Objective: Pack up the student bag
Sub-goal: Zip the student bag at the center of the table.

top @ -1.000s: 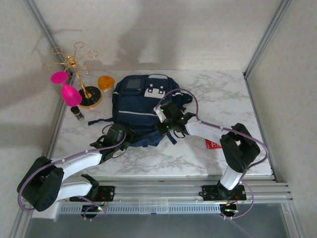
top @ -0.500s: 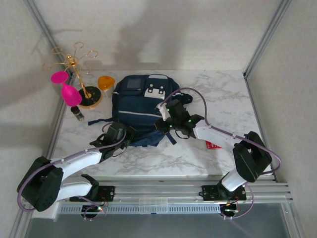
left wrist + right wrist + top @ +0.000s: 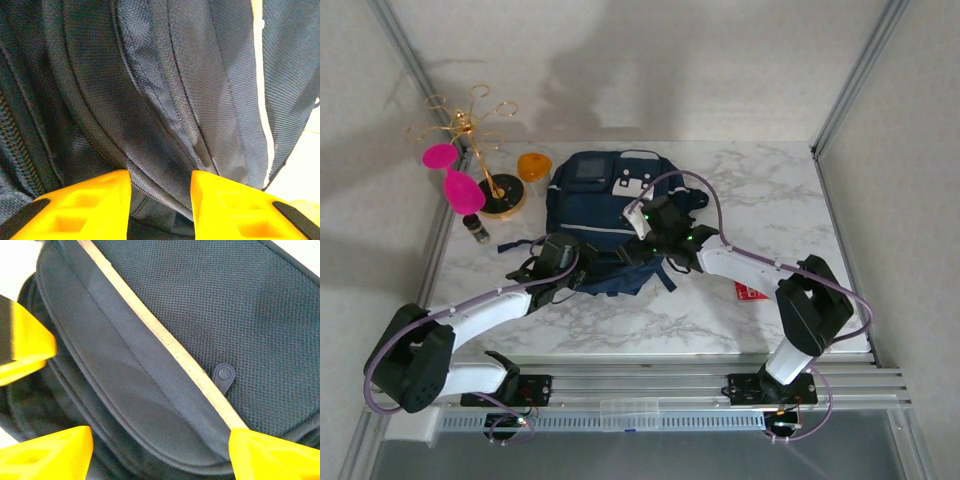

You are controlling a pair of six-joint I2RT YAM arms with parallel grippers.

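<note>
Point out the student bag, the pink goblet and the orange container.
student bag (image 3: 585,220): top external view, navy front fabric.
pink goblet (image 3: 463,190): top external view, its bowl.
orange container (image 3: 534,165): top external view, its top.

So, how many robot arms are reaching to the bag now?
2. The left arm reaches the student bag at its near left corner, fabric between its jaws; the right arm is over its near right side, jaws open.
</note>
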